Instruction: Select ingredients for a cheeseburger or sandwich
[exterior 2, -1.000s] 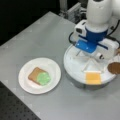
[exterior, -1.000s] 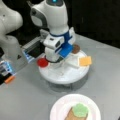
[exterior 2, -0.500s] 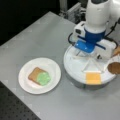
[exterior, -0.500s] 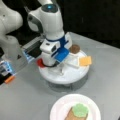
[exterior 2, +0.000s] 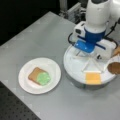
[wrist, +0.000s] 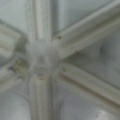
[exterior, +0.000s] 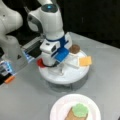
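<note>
While pincer (exterior 2: 83, 53) hovers over tray (exterior 2: 75, 72) | cheese (exterior 2: 93, 78) beside

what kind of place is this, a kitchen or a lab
Most likely a robot lab bench, not a kitchen: a white arm's end effector hangs over a divided white tray of toy food, with bread and lettuce on a paper plate on a grey table.

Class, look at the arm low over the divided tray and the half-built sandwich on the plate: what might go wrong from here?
1. The hand is low over the tray's ribs; it might strike a divider.
2. Cheese and patty lie near the rim; a jolt might tip them off.
3. Lettuce lies loose on the bread and might slide.
</note>
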Available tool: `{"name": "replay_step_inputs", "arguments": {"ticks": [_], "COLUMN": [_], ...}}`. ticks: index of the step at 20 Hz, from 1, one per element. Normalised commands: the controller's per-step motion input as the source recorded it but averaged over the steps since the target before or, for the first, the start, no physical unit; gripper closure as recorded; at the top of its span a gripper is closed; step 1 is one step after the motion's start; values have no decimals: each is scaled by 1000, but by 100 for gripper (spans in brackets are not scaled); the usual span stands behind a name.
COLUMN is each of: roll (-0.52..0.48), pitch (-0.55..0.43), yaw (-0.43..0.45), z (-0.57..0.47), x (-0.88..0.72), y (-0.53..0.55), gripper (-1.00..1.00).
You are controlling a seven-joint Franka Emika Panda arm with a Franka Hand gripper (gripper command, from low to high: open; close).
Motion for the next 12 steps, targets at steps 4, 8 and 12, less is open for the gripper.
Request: {"name": "replay_step_inputs", "arguments": {"ticks": [4,8,12], "roll": [-97,-127,-153], "pitch": [-112,-95,-64], "yaw": [118,105,108], "z": [-145,-167,-220], "x": [-132,-35,105], "y": [27,51,80], "gripper": [-100,-100,-100]}}
